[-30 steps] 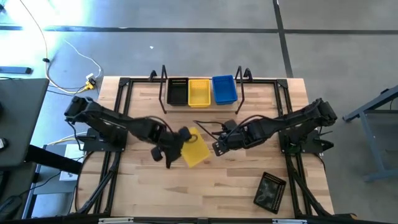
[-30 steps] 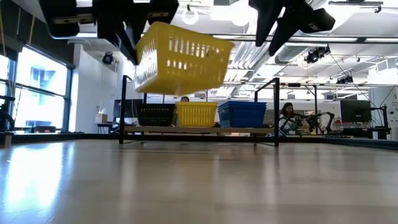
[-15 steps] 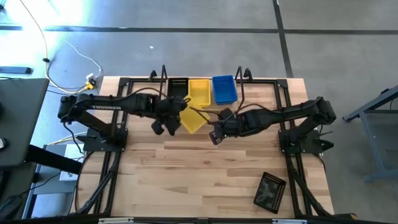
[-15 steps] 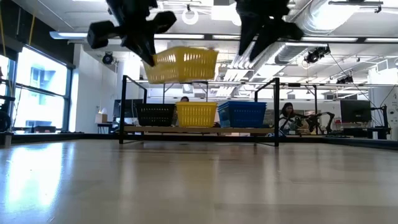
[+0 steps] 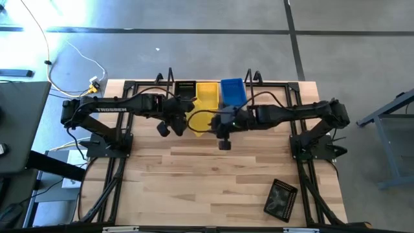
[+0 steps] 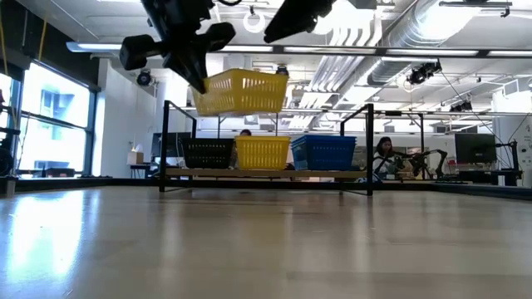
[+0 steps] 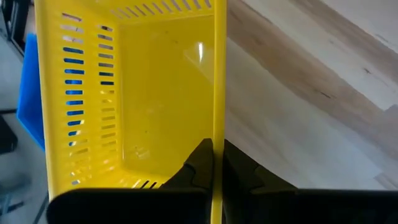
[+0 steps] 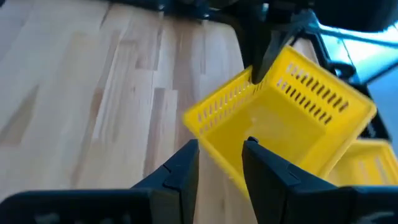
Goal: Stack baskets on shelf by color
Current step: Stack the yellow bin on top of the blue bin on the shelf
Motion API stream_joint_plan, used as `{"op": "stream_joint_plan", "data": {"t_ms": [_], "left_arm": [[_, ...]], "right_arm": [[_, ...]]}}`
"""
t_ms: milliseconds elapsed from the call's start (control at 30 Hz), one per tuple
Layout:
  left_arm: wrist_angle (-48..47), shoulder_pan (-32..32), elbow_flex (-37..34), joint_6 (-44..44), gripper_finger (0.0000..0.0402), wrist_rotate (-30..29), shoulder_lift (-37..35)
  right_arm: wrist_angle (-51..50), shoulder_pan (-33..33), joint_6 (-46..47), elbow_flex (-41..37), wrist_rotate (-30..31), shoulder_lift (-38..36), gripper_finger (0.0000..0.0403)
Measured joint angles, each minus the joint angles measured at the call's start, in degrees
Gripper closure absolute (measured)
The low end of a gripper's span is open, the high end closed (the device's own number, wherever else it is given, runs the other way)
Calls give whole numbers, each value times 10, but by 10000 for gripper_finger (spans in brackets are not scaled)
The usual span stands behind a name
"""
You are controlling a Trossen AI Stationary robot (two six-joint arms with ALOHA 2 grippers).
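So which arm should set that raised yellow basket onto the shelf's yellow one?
Left. The left gripper already clamps the raised yellow basket above the shelf; the right gripper is open beside it.

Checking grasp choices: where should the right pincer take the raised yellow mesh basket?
On the free near wall of the yellow perforated plastic basket, coming from its open top with one finger inside. The left pincer already clamps another wall; the thin upright rim fits the right pincer.
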Motion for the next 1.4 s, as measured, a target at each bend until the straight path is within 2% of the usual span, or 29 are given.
{"op": "stream_joint_plan", "data": {"t_ms": [100, 267, 433, 500, 700, 967, 1100, 1200, 1333, 1400], "left_arm": [[6, 0, 0, 15, 401, 6, 0], [29, 2, 0, 35, 401, 7, 0], [52, 10, 0, 44, 401, 8, 0], [52, 13, 0, 47, 401, 12, 0], [51, 13, 0, 47, 401, 25, 1], [67, 12, 0, 26, 401, 64, 1], [81, 12, 0, 7, 401, 64, 1], [80, 12, 0, 7, 399, 43, 1], [82, 12, 0, 7, 391, 17, 1], [86, 12, 1, 2, 387, 8, 1]], "right_arm": [[-8, -16, -56, 0, -29, 0, 293], [-22, -41, -82, 0, -81, 0, 293], [-57, -50, -125, 0, -108, 10, 293], [-64, -52, -141, 0, -105, 15, 293], [-79, -54, -184, 0, -35, 24, 293], [-102, -58, -215, 0, -36, 33, 293], [-109, -58, -215, 0, -36, 47, 294], [-106, -58, -215, 0, -36, 49, 319], [-106, -58, -196, 0, -37, 49, 388], [-104, -58, -182, 0, -37, 49, 391]]}}
